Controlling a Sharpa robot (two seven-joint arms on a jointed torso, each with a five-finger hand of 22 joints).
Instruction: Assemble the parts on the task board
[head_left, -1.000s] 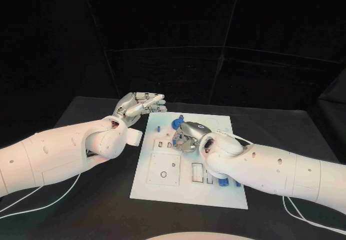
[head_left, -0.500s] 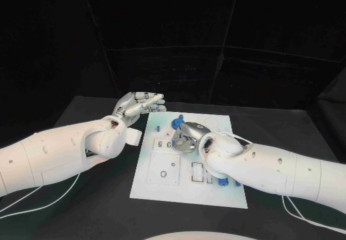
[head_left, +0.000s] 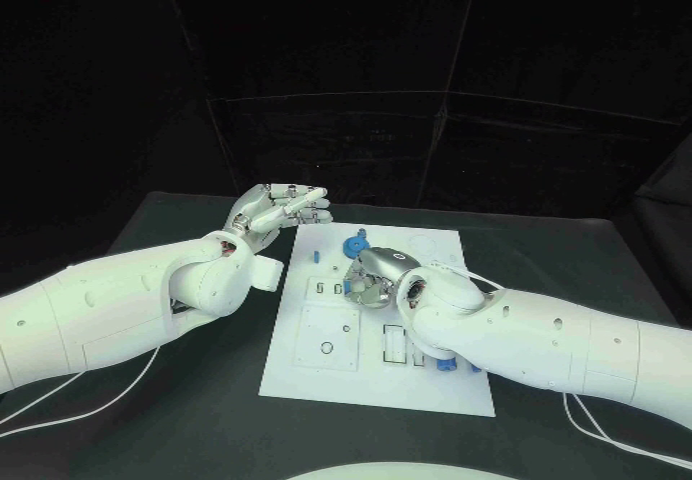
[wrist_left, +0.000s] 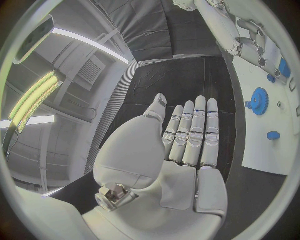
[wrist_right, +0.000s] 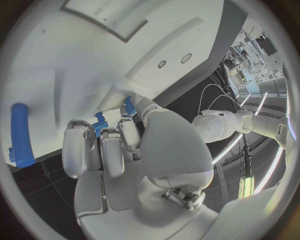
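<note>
A flat white rectangular task board is seen lying in the middle of the black desk, between the two white arms. The silver many-fingered left hand is held above the desk just beside the board's far left corner; in the left wrist view its fingers are stretched out straight and side by side, with the thumb set apart, and nothing is held in it. The silver many-fingered right hand is lowered over the middle of the board with its fingers curled downward. In the right wrist view small blue parts are seen right at its fingertips, but whether one of them is gripped cannot be told, since the contact is hidden by the fingers. A blue gear-shaped part is seen on the far portion of the board, just beyond the right hand, and it appears in the left wrist view as a round toothed disc near smaller blue pieces. A long blue rod-shaped part is shown lying on the board near its edge. Further small blue pieces are seen on the near right portion of the board, partly covered by the right forearm. Rectangular recesses are cut into the near portion of the board, right of its middle.
</note>
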